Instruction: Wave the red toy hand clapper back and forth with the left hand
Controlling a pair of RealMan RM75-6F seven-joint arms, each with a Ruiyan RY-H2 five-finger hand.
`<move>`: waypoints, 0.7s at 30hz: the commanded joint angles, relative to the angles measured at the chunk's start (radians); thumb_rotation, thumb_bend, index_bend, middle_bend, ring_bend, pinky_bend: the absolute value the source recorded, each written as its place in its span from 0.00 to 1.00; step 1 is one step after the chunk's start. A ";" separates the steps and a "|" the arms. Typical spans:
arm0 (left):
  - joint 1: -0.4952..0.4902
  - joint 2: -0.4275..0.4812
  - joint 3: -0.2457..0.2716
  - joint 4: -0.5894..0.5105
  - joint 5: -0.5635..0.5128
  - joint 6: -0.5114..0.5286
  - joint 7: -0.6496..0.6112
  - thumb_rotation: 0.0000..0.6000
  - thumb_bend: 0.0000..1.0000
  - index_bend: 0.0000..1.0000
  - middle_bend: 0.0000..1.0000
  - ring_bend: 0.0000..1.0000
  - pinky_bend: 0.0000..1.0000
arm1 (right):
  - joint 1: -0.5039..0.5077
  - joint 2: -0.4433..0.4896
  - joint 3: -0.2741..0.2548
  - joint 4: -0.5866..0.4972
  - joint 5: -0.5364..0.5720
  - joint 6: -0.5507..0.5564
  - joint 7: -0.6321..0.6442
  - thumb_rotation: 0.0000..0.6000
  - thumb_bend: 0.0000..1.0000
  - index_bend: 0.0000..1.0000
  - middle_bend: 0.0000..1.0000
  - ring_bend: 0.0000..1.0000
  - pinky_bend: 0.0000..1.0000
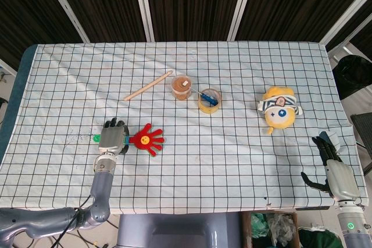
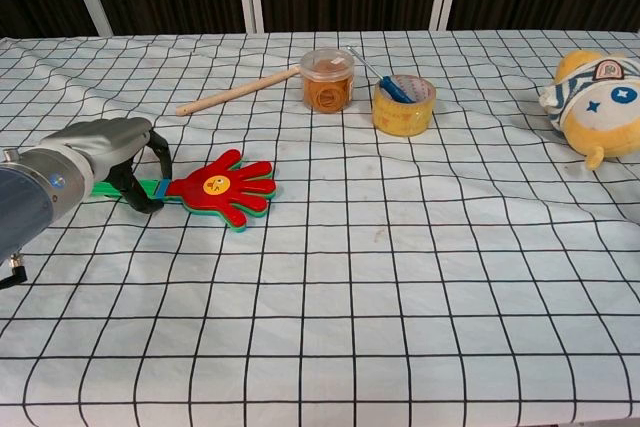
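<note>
The red toy hand clapper (image 1: 146, 139) (image 2: 223, 187) lies flat on the checked cloth at the left, its red palm pointing right and its green handle (image 2: 150, 188) running left. My left hand (image 1: 112, 137) (image 2: 105, 152) sits over that handle, its dark fingers (image 2: 158, 162) curling down around it to the cloth. The handle's green end (image 1: 95, 139) pokes out on the hand's far side. My right hand (image 1: 334, 169) hangs at the table's near right edge, fingers apart and holding nothing; only the head view shows it.
A wooden stick (image 1: 149, 85) lies at the back middle. Beside it stand a clear pot of brown bands (image 1: 181, 86) and a yellow tape roll (image 1: 208, 100) with a blue screwdriver across it. A yellow plush toy (image 1: 278, 107) rests at the right.
</note>
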State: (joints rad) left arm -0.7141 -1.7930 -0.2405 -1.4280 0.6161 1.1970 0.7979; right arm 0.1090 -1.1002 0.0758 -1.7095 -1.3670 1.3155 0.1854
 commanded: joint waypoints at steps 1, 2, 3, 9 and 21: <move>0.000 0.001 0.000 -0.001 0.001 0.000 0.000 1.00 0.29 0.44 0.20 0.05 0.12 | 0.000 0.000 0.000 -0.001 -0.001 0.000 0.000 1.00 0.26 0.00 0.00 0.01 0.18; 0.000 0.002 0.001 -0.002 0.001 0.001 -0.001 1.00 0.29 0.44 0.20 0.05 0.12 | 0.000 0.000 -0.001 0.000 -0.001 0.000 0.000 1.00 0.26 0.00 0.00 0.01 0.18; 0.000 0.002 0.001 -0.002 0.001 0.001 -0.001 1.00 0.29 0.44 0.20 0.05 0.12 | 0.000 0.000 -0.001 0.000 -0.001 0.000 -0.001 1.00 0.26 0.00 0.00 0.01 0.18; -0.001 0.003 0.000 -0.002 0.000 0.002 -0.001 1.00 0.29 0.44 0.20 0.05 0.12 | 0.000 0.000 0.000 0.000 -0.002 0.001 0.001 1.00 0.26 0.00 0.00 0.01 0.18; -0.006 -0.004 0.001 0.005 -0.005 -0.003 0.003 1.00 0.29 0.44 0.20 0.05 0.12 | 0.000 0.000 -0.001 0.001 -0.002 0.000 0.001 1.00 0.26 0.00 0.00 0.01 0.18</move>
State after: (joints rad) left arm -0.7202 -1.7970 -0.2390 -1.4233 0.6109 1.1940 0.8008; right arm 0.1089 -1.1002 0.0752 -1.7086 -1.3687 1.3159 0.1862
